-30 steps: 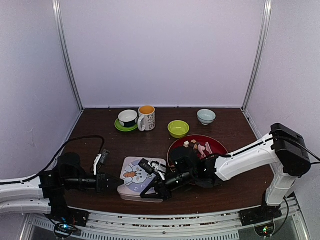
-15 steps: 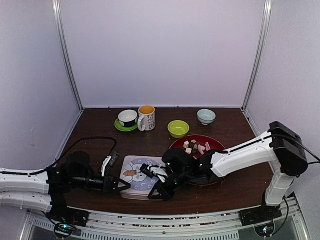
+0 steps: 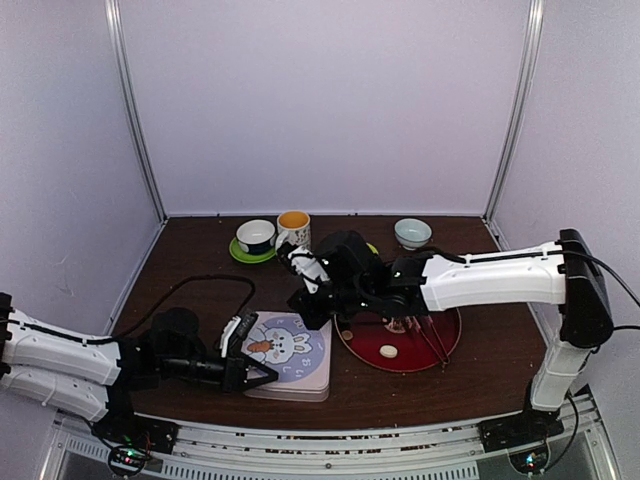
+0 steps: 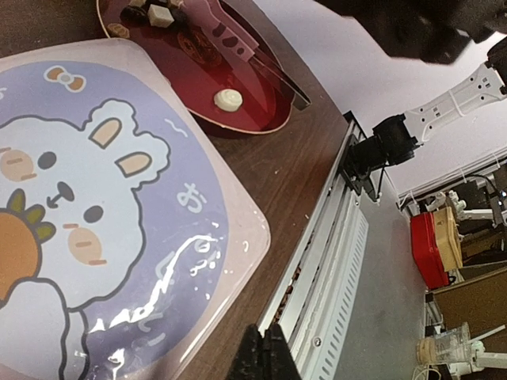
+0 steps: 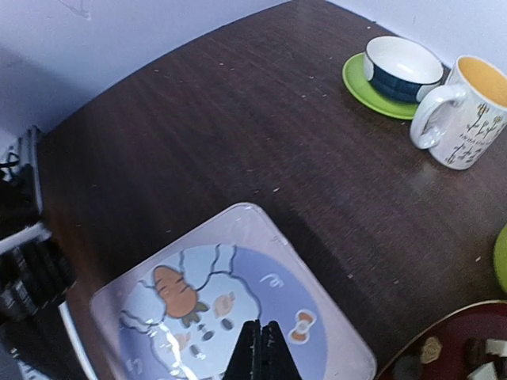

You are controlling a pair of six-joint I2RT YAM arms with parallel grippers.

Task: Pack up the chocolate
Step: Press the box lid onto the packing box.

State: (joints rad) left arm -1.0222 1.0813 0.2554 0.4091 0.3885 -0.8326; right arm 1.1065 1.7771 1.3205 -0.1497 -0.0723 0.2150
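Note:
The chocolate lies on a dark red plate (image 3: 372, 338); one cream-white round piece (image 3: 388, 351) and a small brown one show in the top view, the rest hidden by my right arm. The left wrist view shows that white piece (image 4: 227, 97) and several brown and cream pieces (image 4: 158, 12) at the plate's far side. A closed square box with a bunny lid (image 3: 295, 352) sits left of the plate. My left gripper (image 3: 266, 375) is shut and empty at the box's near-left side. My right gripper (image 3: 306, 302) is shut and empty, raised over the box's far edge (image 5: 238, 301).
Pink tongs (image 3: 430, 338) lie on the plate's right half. At the back stand a cup on a green saucer (image 3: 255, 240), a yellow-lined mug (image 3: 293, 235), a green bowl (image 3: 372, 248) mostly behind my right arm, and a pale blue bowl (image 3: 412, 232).
My right arm rose and swung from the box's near side to above its far edge, uncovering the plate. My left gripper moved right, up to the box's near-left side.

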